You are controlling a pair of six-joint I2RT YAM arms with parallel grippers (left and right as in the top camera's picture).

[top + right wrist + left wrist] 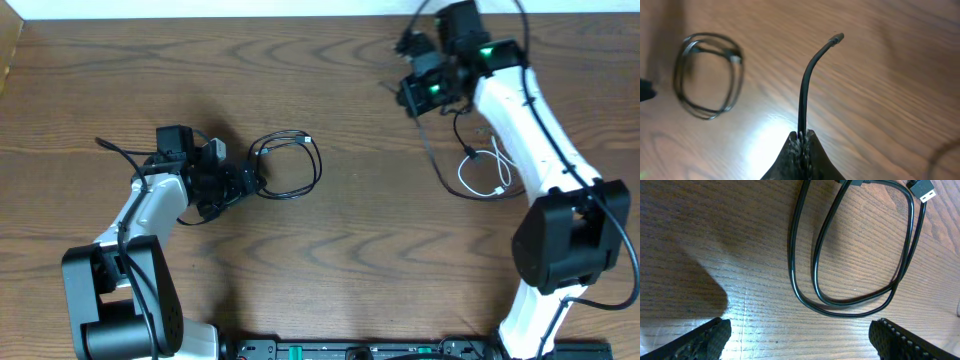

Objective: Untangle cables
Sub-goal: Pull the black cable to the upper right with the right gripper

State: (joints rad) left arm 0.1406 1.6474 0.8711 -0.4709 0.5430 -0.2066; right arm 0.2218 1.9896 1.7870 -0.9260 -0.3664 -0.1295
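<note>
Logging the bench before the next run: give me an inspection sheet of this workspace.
Surface: wood-grain table.
Job's things: black cable coil lies flat in loops; white cable looped by the right arm.
Clutter: nothing seen.
Grippers: left gripper open, just short of the coil; right gripper shut on a thin black cord.
Cables: the held cord's plug end sticks out free; whether it crosses the white cable cannot be told.
Surroundings: pale wall strip along the far edge.

On a brown wood-grain desk (pixel 350 230), a coiled black cable (pixel 317 165) left of centre, a looped white cable (pixel 485 175) well apart at right.
</note>
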